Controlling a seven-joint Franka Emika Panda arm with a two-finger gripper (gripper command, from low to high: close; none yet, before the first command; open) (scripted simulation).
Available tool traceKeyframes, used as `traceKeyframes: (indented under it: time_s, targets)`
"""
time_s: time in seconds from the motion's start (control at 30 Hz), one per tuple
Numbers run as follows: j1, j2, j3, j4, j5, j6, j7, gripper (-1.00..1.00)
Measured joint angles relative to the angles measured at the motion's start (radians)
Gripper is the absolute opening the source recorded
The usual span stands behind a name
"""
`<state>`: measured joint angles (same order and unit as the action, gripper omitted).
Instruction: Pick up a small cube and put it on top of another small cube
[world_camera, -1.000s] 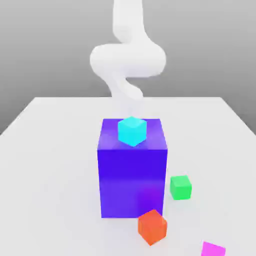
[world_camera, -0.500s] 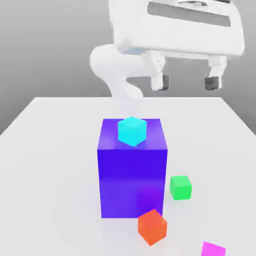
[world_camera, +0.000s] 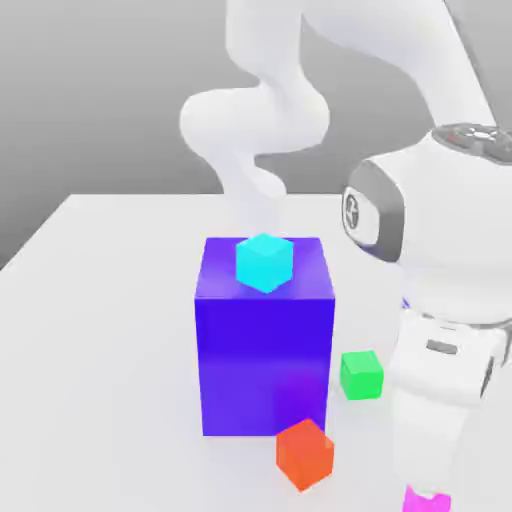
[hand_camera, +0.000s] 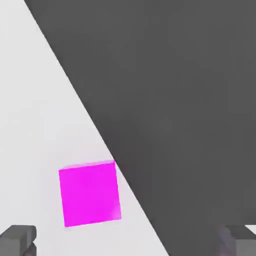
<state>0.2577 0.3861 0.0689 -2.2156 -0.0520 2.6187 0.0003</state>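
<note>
Nearest the exterior camera, the magenta cube (world_camera: 427, 501) sits at the table's (world_camera: 100, 330) front edge toward the exterior view's right, directly under the white hand. In the hand view the gripper (hand_camera: 129, 241) is spread wide, its 2 dark fingertips (hand_camera: 18, 239) apart and holding nothing. Next comes the orange-red cube (world_camera: 305, 453), then the green cube (world_camera: 361, 375) beside the big blue-purple block (world_camera: 264, 345), which carries 1 cyan cube (world_camera: 264, 262).

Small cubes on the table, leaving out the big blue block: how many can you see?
4. Cyan cube sits atop the block; green cube stands at the block's exterior-view right; orange-red cube lies before it; magenta cube sits at the table's edge, below the arm.
</note>
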Motion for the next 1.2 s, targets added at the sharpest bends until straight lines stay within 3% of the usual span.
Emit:
traceKeyframes:
  time_s: [0.13, 0.17, 0.4, 0.57, 0.87, 1.2]
  targets:
    - [0.013, 0.145, -0.010, 0.028, -0.021, 0.100, -0.003, 0.00]
    - [0.015, 0.167, -0.012, 0.033, -0.024, 0.117, -0.002, -1.00]
    - [0.015, 0.166, -0.011, 0.033, -0.024, 0.114, -0.002, -1.00]
    - [0.006, 0.009, 0.004, -0.020, -0.016, 0.009, -0.029, -1.00]
    - [0.012, -0.296, 0.045, -0.336, -0.079, 0.022, -0.274, -1.00]
    - [0.152, -0.626, 0.021, -0.702, 0.074, 0.059, -0.712, -1.00]
